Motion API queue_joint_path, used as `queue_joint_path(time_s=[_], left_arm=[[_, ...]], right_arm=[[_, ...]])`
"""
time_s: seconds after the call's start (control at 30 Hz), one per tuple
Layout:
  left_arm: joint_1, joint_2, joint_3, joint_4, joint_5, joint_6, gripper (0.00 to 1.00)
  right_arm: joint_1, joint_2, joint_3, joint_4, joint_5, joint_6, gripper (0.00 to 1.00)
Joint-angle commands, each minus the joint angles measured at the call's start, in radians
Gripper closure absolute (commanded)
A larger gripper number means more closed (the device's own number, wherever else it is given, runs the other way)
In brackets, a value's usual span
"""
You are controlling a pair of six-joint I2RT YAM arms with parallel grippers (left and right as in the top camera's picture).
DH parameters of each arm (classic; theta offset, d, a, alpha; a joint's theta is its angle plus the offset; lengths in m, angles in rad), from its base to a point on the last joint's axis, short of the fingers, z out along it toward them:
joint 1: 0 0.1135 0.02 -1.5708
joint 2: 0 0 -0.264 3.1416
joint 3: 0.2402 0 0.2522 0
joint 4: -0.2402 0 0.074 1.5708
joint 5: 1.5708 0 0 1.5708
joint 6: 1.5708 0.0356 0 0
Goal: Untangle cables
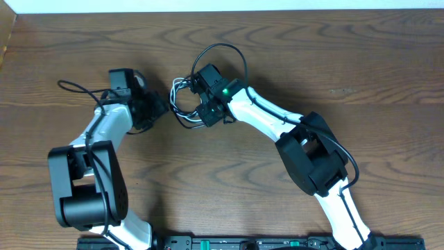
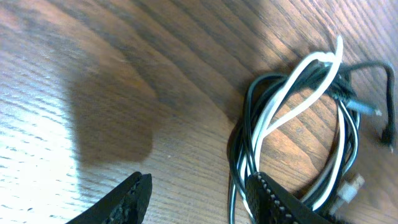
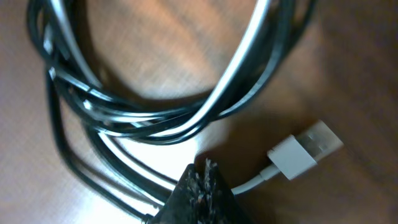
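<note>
The cables (image 1: 182,104) lie as one tangled coil of a white cord and black cords on the wooden table, between my two grippers. In the left wrist view the coil (image 2: 298,106) lies to the right, and my left gripper (image 2: 200,186) is open, its right finger over the coil's left edge. My left gripper (image 1: 161,107) is just left of the coil. My right gripper (image 1: 201,110) is at its right side. In the right wrist view its fingers (image 3: 205,171) are shut together above the black loops (image 3: 155,118), next to the white USB plug (image 3: 305,149).
A thicker black wire (image 1: 223,50) fixed to the right arm loops behind the coil. Another (image 1: 73,88) trails from the left arm. The table's far edge (image 1: 222,10) runs along the top, and a black rail (image 1: 229,243) along the front.
</note>
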State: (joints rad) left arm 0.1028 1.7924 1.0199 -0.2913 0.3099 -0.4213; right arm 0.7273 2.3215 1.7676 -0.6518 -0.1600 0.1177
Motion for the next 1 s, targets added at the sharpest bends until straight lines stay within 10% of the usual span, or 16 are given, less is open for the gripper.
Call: queue_joint_path(time_s=[0.0,0.97], left_arm=[[-0.034,0.007,0.013,0.006,-0.069,0.008,0.47],[-0.140,0.089,0.013,0.071,-0.088,0.048,0.39]], right_arm=[[0.003,0.057,-0.023,-0.066,-0.121,0.001,0.97],[-0.041,0.058,0.087,-0.343,0.128,0.114,0.98]])
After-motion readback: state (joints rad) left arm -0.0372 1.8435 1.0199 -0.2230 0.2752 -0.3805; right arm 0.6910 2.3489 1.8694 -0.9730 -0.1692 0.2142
